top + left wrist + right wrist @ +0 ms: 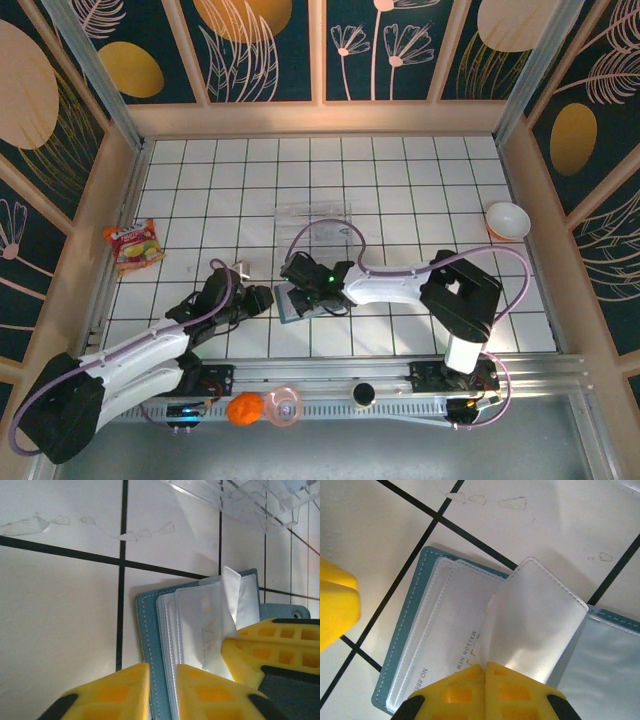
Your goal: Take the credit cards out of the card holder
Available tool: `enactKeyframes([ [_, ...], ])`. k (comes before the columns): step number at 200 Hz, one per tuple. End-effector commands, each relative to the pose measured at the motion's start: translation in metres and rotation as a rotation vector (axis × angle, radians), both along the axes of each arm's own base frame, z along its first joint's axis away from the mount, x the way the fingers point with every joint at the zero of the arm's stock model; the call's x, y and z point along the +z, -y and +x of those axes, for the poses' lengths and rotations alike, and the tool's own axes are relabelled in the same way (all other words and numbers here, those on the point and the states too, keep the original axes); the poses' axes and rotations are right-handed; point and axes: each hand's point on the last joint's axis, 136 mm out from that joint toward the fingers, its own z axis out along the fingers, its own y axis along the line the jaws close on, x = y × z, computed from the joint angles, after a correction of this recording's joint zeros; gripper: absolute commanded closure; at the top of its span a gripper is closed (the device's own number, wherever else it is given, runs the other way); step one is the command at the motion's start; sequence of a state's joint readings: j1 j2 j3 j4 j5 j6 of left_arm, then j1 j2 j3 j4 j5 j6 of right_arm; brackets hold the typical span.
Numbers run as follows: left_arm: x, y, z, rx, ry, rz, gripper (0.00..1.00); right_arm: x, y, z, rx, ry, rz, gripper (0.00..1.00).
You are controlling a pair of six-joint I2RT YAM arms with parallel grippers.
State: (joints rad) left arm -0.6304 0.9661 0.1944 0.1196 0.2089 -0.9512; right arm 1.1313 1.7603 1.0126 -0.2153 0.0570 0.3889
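left gripper (162, 672): nearly closed, empty, just short of card holder (146, 630)
right gripper (485, 667): pinched shut on lifted clear sleeve (540, 615)
credit cards (200, 630): inside sleeves
around: clear tray (315, 220) just beyond; bowl (508, 219) well apart

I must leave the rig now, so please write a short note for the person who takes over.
Left gripper: fingers just short of one edge of the teal-blue folding card holder; empty.
Right gripper: shut on a frosted clear plastic sleeve, lifted off the open holder.
Cards: a pale whitish-grey flat printed card sits inside the holder, under that sleeve.
Done: holder lies open. Left: pull the cards out.
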Motion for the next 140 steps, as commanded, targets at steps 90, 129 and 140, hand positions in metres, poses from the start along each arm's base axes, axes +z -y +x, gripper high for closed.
enactKeyframes([
  [90, -0.005, 0.043, 0.007, -0.112, 0.011, 0.013, 1.0, 0.01, -0.003, -0.006, -0.041, -0.032, 0.091, 1.0],
  [129, -0.024, 0.029, 0.002, -0.079, -0.044, 0.08, 1.0, 0.009, 0.007, -0.004, -0.083, -0.026, 0.074, 1.0],
  [140, -0.028, 0.029, 0.001, -0.083, -0.054, 0.088, 1.0, 0.008, 0.016, -0.001, -0.118, -0.011, 0.052, 1.0],
])
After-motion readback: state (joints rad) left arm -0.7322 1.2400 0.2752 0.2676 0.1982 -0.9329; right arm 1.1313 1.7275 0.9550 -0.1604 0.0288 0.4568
